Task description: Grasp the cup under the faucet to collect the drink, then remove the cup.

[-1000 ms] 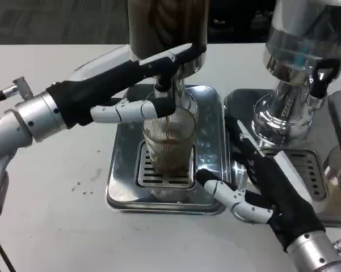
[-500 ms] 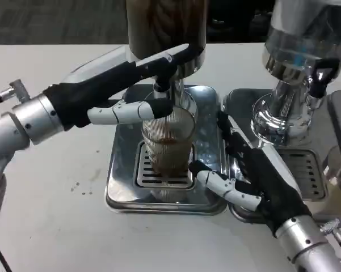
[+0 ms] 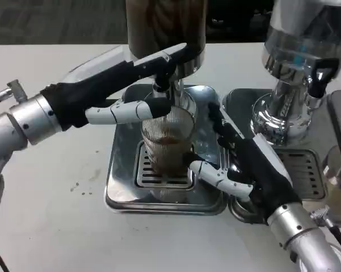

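Rightward-lying right hand (image 3: 252,170) has crept closer, fingers spread, empty, beside the ribbed glass cup (image 3: 168,144) at frame centre under the faucet (image 3: 161,86). Left hand (image 3: 137,85) presses the lever; wrap squarely before lifting.

The cup (image 3: 168,146) stands on the tray (image 3: 120,170) under the faucet (image 3: 161,85); a second dispenser (image 3: 298,73) at 3 o'clock, perhaps on its own tray.

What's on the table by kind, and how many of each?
Drink dispensers: 2
Drip trays: 2
Cups: 2, a ribbed one under the faucet and one at the right edge
Robot hands: 2, left, right
Total: 8
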Tool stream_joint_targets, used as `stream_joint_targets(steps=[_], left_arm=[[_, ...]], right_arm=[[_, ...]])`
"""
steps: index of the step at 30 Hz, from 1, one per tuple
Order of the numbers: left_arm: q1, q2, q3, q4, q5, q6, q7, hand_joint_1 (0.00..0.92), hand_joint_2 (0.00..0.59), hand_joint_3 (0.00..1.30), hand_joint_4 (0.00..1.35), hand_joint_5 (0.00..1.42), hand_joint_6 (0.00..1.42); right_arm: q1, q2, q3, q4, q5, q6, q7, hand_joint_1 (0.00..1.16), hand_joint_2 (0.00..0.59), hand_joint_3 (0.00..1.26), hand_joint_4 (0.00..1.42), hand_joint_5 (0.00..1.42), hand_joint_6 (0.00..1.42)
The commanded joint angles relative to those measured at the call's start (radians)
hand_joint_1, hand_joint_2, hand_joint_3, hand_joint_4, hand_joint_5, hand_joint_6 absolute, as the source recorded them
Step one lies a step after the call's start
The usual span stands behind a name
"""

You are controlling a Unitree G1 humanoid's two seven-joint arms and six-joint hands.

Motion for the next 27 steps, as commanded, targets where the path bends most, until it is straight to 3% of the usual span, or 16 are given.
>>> stream_joint_targets(steps=[1,27], left_arm=[[0.037,0.013,-0.009,0.0,0.024,0.019,-0.008,0.0,0.122,0.06,0.0,0.03,0.02],[0.065,0.016,0.021,-0.038,-0.009,0.057,-0.002,0.0,0.121,0.06,0.0,0.03,0.03]], right_arm=[[-0.029,0.01,0.0,0.022,0.016,-0.026,0.009,0.63,0.243,0.0,0.0,0.0,0.02],[-0.211,0.057,0.006,0.235,0.04,-0.076,0.036,0.62,0.25,0.0,0.0,0.0,0.01]])
